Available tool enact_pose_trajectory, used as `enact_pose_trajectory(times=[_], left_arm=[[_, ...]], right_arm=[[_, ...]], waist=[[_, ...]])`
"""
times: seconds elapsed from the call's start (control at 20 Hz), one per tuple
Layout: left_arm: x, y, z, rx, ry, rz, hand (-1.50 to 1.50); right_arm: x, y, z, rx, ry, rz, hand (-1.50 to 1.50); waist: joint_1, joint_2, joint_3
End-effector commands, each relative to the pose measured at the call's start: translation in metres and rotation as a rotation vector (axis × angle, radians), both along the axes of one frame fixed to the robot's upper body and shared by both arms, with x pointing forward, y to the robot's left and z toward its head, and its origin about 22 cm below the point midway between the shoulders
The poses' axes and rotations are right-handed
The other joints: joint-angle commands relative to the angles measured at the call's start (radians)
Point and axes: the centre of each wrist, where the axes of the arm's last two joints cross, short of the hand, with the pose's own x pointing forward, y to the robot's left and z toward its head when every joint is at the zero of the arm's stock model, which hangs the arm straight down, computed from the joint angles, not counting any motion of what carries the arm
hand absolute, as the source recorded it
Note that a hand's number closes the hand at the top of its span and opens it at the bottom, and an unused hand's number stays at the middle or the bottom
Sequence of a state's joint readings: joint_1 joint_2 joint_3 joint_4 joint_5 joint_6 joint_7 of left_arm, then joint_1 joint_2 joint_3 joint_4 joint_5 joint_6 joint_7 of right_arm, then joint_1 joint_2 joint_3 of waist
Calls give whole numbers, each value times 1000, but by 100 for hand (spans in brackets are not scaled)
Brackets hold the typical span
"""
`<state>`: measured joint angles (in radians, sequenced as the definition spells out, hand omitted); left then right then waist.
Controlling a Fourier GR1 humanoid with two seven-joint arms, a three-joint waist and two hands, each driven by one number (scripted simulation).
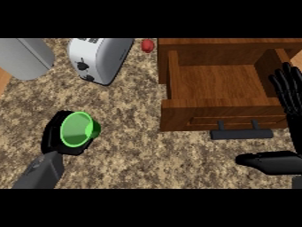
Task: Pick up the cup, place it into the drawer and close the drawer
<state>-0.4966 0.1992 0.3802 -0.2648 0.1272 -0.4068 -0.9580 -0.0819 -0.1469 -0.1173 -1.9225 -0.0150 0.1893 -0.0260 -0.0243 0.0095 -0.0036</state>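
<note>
1. The left hand (61, 138) is curled round a green cup (78, 129) at the lower left of the speckled tabletop (140, 155), the cup's mouth facing up at the viewer and black fingers wrapping its far side and base.
2. The right hand (296, 99) rests at the right edge with fingers straight and apart, thumb stretched out low, holding nothing; it lies beside the right wall of the drawer (218, 80).
3. The drawer stands pulled out, its wooden floor bare and its dark handle (241, 133) jutting toward the robot; the cup is well apart from it, to the left.
4. The step in hand looks to be the carry: the cup seems gripped, and it must travel rightward across the tabletop to the drawer.
5. Doing it well probably means raising the cup high enough to pass over the drawer's left wall and front panel before moving in, not sliding it at tabletop level.
6. Keeping the cup steady in the curl matters, since much of it is hidden by fingers and its seating cannot be fully judged.
7. A toaster (99, 57), a grey appliance (19, 55) and a small red thing (148, 45) sit at the back, off the likely path.
8. Releasing over the middle of the drawer floor should leave the walls untouched when the drawer is pushed shut.
</note>
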Motion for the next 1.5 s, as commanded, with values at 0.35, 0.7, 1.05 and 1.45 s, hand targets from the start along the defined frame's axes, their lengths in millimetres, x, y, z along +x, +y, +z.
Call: enact_pose_trajectory(times=[0.35, 0.7, 1.05, 1.45], left_arm=[[24, -12, 21, -39, -317, 49, 150], [67, -37, 72, 0, -358, -115, 150], [113, -90, 163, 128, -444, -164, 150], [115, -161, 226, 198, -447, -229, 150]], right_arm=[[-2, -4, 3, -12, 5, -2, -150], [-4, -11, -16, 6, 18, -36, -150], [-7, -21, 3, 0, 19, -52, -150], [-14, -18, 3, -5, 8, -35, -150]], waist=[[9, -7, 2], [35, -16, 5], [33, -18, 5], [20, -13, 4]])
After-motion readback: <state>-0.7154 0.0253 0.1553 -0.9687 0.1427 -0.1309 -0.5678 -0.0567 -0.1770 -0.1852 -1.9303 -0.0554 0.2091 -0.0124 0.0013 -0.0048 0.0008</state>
